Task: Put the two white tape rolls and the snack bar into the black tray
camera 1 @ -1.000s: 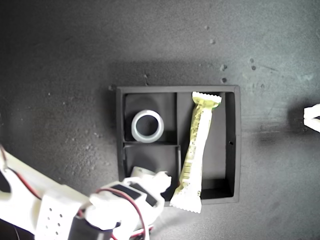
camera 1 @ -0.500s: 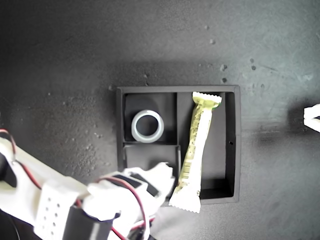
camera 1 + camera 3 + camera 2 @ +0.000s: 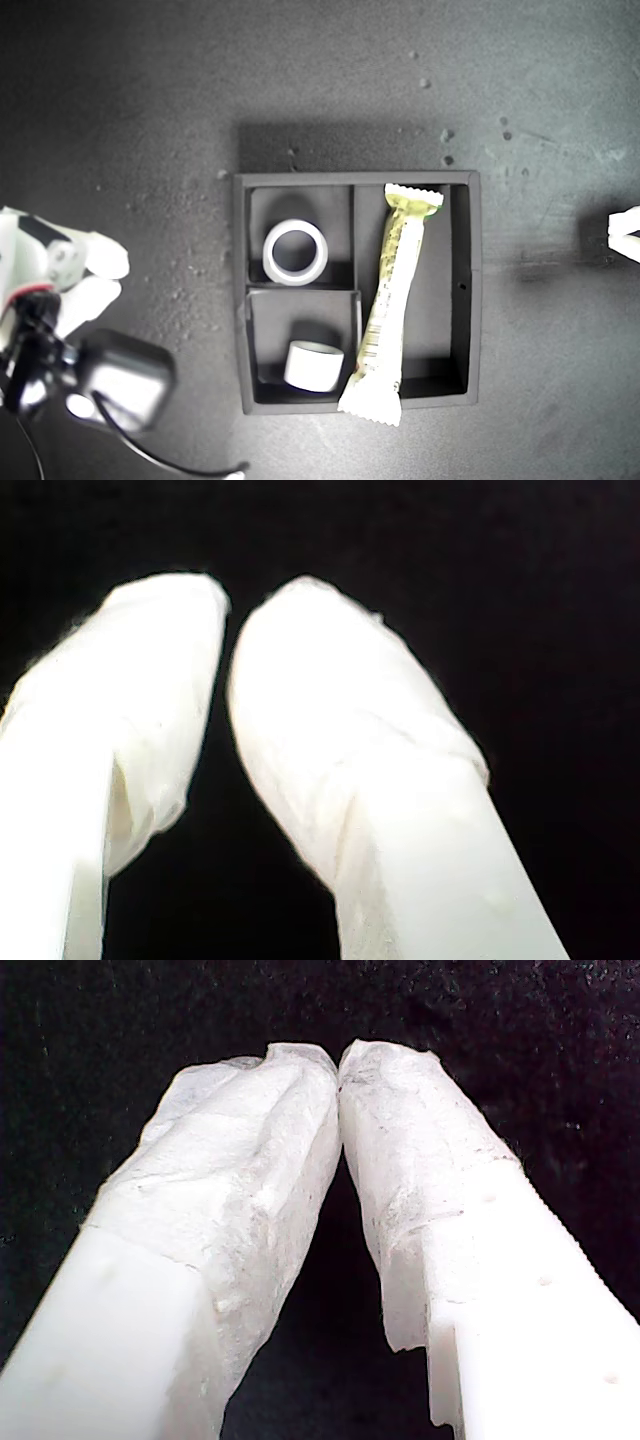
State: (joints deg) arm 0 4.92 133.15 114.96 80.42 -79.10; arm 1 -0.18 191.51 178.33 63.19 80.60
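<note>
The black tray (image 3: 240,300) lies in the middle of the exterior view. One white tape roll (image 3: 295,251) rests flat in its upper small compartment. The other white tape roll (image 3: 314,365) lies tipped in the lower small compartment. The snack bar (image 3: 392,300) runs down the long compartment, its lower crimped end resting over the tray's near wall. My first gripper (image 3: 340,1055) is shut, tips touching, over bare dark surface. My second gripper (image 3: 230,605) is shut with nothing in it. The wrist views do not show which arm is which.
An arm with a black motor (image 3: 120,380) sits at the exterior view's left, its gripper (image 3: 98,278) apart from the tray. Another gripper's white tip (image 3: 625,235) shows at the exterior view's right edge. Dark speckled table (image 3: 330,80) surrounds the tray.
The arm that hung over the tray's lower small compartment has pulled away to the exterior view's left. The second tape roll now lies uncovered in that compartment, let go.
</note>
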